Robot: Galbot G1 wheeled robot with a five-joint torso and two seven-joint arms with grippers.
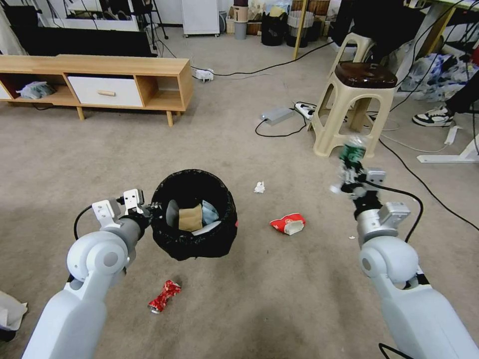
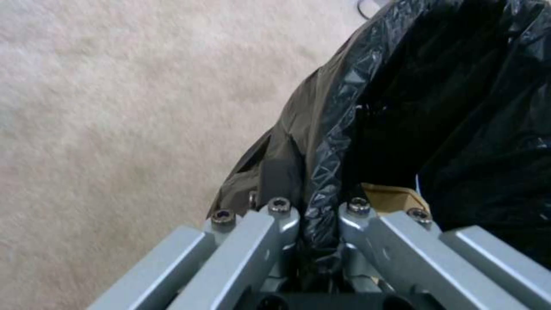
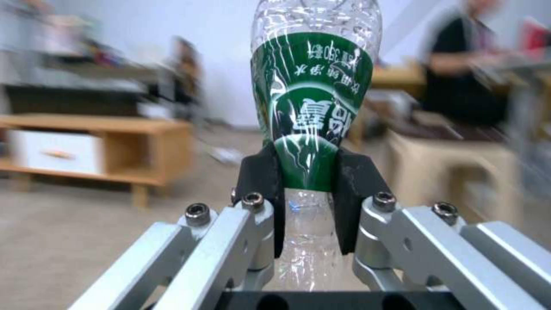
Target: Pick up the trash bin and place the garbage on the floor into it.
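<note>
My left gripper [image 1: 151,208] is shut on the rim of the trash bin [image 1: 219,197] and holds it tilted above the floor [image 1: 279,294]. In the left wrist view the gripper [image 2: 319,213] pinches the black bag fold [image 2: 335,129]. A brown paper bag [image 1: 190,217] and pale scraps lie inside the bin. My right gripper [image 1: 348,175] is raised at the right, shut on a green-labelled plastic bottle [image 1: 353,152]; the right wrist view shows the bottle [image 3: 313,107] squeezed between black pads [image 3: 261,181]. On the carpet lie a crushed red can [image 1: 164,296], a red-and-white wrapper [image 1: 288,224] and a white paper wad [image 1: 259,187].
A beige plastic stool [image 1: 349,107] stands just beyond the right gripper, with a power strip [image 1: 305,108], adapter [image 1: 277,115] and cables [image 1: 414,174] around it. A wooden TV bench [image 1: 100,82] lines the far left. A person's shoe [image 1: 433,117] shows at far right.
</note>
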